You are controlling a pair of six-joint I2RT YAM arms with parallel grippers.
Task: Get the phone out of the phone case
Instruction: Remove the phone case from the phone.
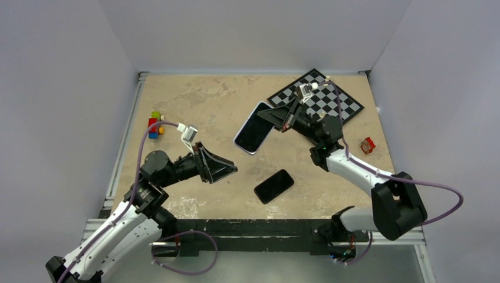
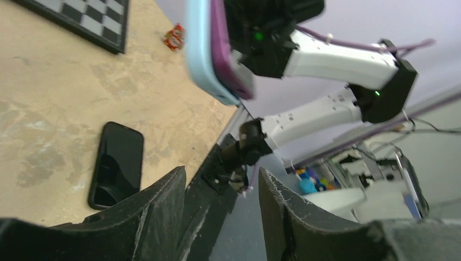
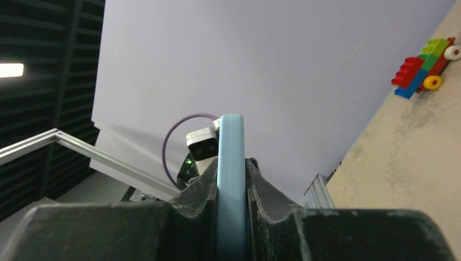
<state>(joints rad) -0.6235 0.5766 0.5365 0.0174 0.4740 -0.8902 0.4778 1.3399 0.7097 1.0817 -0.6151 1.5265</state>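
A black phone (image 1: pixel 274 186) lies flat on the table, screen up, also in the left wrist view (image 2: pixel 117 163). The light-blue phone case (image 1: pixel 253 128) hangs tilted in the air above the table's middle, its purple back showing in the left wrist view (image 2: pixel 217 51). My right gripper (image 1: pixel 272 115) is shut on the case's upper end; its fingers (image 3: pixel 261 187) press both faces of the blue edge (image 3: pixel 232 163). My left gripper (image 1: pixel 233 170) is open and empty, left of the phone and below the case, its jaws (image 2: pixel 222 176) apart.
A checkerboard (image 1: pixel 318 97) lies at the back right under the right arm. A stack of coloured toy bricks (image 1: pixel 155 125) sits near the left edge. A small red wrapper (image 1: pixel 368 144) lies at the right edge. The arms' black base rail runs along the near edge.
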